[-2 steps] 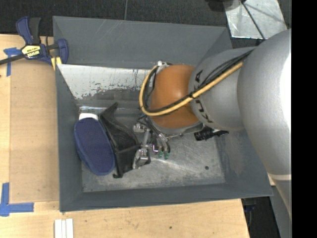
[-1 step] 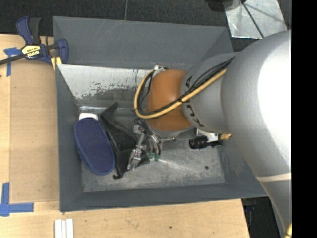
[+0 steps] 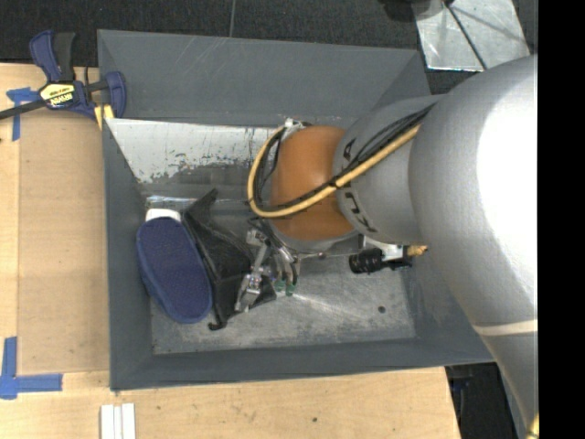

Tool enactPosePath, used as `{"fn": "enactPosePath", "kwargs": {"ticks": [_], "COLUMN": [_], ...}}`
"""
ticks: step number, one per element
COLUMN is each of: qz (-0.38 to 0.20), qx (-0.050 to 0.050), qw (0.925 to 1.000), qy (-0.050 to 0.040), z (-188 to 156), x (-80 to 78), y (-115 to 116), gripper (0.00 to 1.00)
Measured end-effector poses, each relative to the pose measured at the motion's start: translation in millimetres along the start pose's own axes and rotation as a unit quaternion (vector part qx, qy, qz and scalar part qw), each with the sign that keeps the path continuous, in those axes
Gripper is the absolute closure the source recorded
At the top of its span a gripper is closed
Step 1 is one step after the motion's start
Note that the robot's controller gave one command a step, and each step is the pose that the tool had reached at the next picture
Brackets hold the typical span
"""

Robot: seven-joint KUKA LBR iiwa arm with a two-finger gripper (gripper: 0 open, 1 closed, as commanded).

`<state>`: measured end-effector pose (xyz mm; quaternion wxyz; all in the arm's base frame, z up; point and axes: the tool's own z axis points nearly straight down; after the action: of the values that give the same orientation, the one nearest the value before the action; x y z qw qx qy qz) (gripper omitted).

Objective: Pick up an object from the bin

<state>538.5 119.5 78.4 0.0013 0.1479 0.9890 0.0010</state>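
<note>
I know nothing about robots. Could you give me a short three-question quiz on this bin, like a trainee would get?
1. True or false: the blue oval thing lies at the right side of the bin in the camera view.
2. Which thing lies nearest the pincer? A) the blue oval thing B) the floppy black thing C) a red ball
3. From which side of the view does the arm reach in?

Key: 1 false, it lies at the left; 2 B; 3 the right.
</note>
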Motion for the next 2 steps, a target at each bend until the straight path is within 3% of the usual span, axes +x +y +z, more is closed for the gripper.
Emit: {"fn": "enactPosePath", "kwargs": {"ticks": [1,2], "qz": [0.001,0.001], "qx": [-0.001,0.002], "qw": [1.0,1.0], "qy": [-0.0061,0.0005], "z": [-3.4,-25.4], "x": [-4.3,-5.1], "y": [-0.3,-1.7], "gripper": [1.0,1.0]}}
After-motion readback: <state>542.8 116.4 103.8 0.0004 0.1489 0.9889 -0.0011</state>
